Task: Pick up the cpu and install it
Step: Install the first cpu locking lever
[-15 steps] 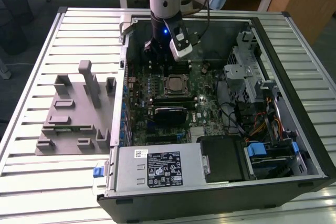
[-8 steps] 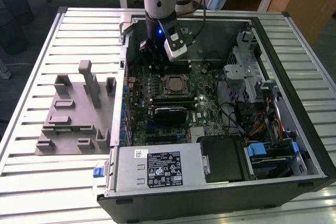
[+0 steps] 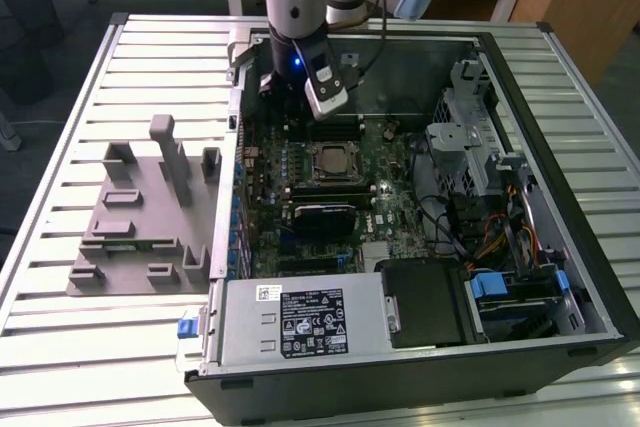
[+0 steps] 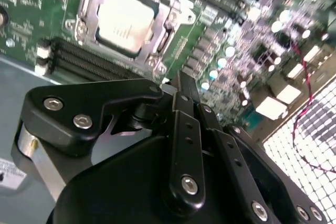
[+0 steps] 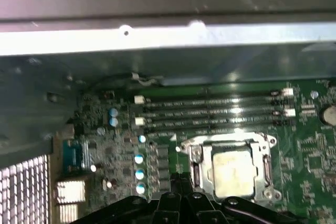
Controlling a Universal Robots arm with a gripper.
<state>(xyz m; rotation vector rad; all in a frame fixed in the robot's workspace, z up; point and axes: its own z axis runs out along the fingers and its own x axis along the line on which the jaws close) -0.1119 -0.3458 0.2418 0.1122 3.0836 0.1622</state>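
When taken from the exterior view, puts the gripper (image 3: 315,107) low inside the computer case (image 3: 575,207), just on the far side of the cpu (image 3: 330,162), lying flat in its socket frame (image 3: 309,159). From the second wrist view, shows fingers (image 4: 181,98) closed on nothing (sensible, judging the cpu already seated). From the first wrist view, finds the cpu inside the socket frame, near the memory slots (image 5: 210,111), apart from the fingers.

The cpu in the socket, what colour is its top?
Shiny pale silver; the cpu shows best in the second wrist view.
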